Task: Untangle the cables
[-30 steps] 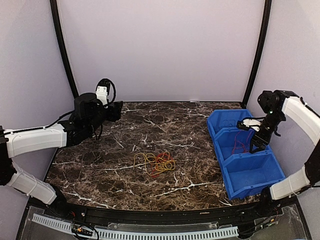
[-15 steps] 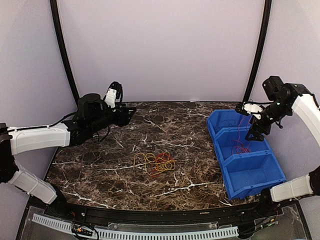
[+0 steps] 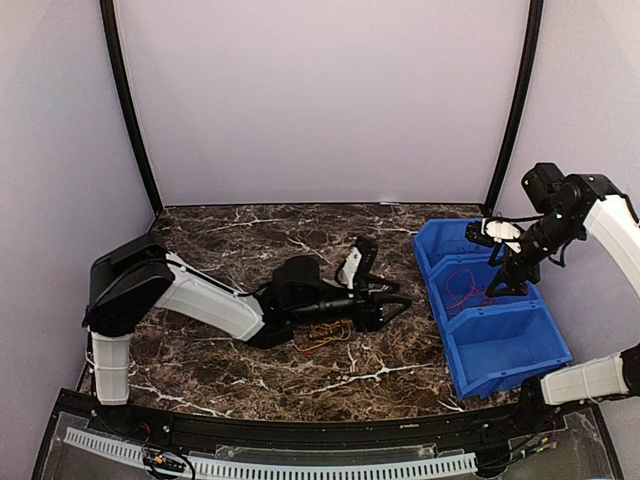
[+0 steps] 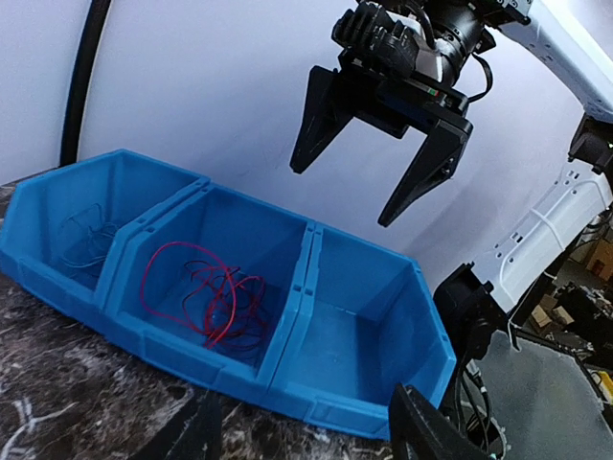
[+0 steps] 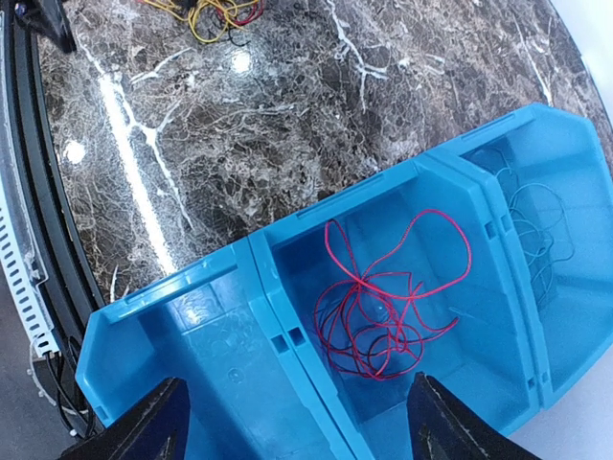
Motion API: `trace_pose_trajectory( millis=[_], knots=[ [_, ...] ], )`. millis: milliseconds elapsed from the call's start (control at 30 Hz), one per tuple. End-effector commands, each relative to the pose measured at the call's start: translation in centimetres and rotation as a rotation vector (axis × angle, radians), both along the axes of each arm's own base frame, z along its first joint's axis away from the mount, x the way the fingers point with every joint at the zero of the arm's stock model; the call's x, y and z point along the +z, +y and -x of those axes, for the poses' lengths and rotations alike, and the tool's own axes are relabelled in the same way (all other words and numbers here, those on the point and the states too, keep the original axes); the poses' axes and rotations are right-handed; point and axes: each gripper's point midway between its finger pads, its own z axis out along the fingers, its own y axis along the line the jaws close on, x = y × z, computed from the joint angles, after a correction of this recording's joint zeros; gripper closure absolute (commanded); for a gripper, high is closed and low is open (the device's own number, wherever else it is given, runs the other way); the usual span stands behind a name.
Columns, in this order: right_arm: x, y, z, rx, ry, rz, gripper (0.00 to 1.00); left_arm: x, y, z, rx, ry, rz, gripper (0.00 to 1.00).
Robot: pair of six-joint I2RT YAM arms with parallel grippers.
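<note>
Right gripper (image 4: 340, 196): jaws apart, empty, above the middle compartment of the blue bin (image 5: 326, 203). Left gripper (image 3: 395, 308): jaws apart, empty, well above the table (image 3: 250, 240) just past the tangled bundle (image 3: 325, 333). By my reading, two cables are separated, one red cable (image 5: 383, 316) in the middle compartment and one blue cable (image 5: 532, 230) in the far one, with the third compartment empty; one yellow and orange-red bundle is left, strand count unclear.
</note>
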Motion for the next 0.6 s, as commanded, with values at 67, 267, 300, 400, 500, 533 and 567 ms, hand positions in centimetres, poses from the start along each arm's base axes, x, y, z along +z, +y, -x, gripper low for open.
trace_pose_trajectory(
  millis=[67,267,300,400,500,533,567],
  knots=[
    [0.0,0.2,0.2,0.006,0.0,-0.007,0.2,5.5,-4.3,0.7,-0.028,-0.011,0.276,0.38],
    [1.7,2.3,-1.9,-0.003,-0.089,-0.144,0.21,3.6,-1.6,-1.4,0.154,0.034,0.187,0.38],
    [1.8,2.7,-2.3,-0.007,-0.098,-0.171,0.22,3.5,-1.2,-1.5,0.171,0.034,0.17,0.39],
    [1.5,4.5,-3.5,-0.01,-0.105,-0.259,0.26,2.7,1.2,-2.4,0.288,0.054,0.063,0.38],
    [1.1,6.7,-4.1,0.015,-0.08,-0.323,0.3,1.4,3.6,-2.9,0.381,0.102,-0.069,0.39],
    [1.0,7.6,-4.1,0.033,-0.079,-0.338,0.31,1.1,4.3,-3.3,0.418,0.108,-0.095,0.38],
    [1.0,8.4,-4.3,0.047,-0.08,-0.352,0.32,0.6,5.3,-3.1,0.438,0.122,-0.143,0.39]
  ],
)
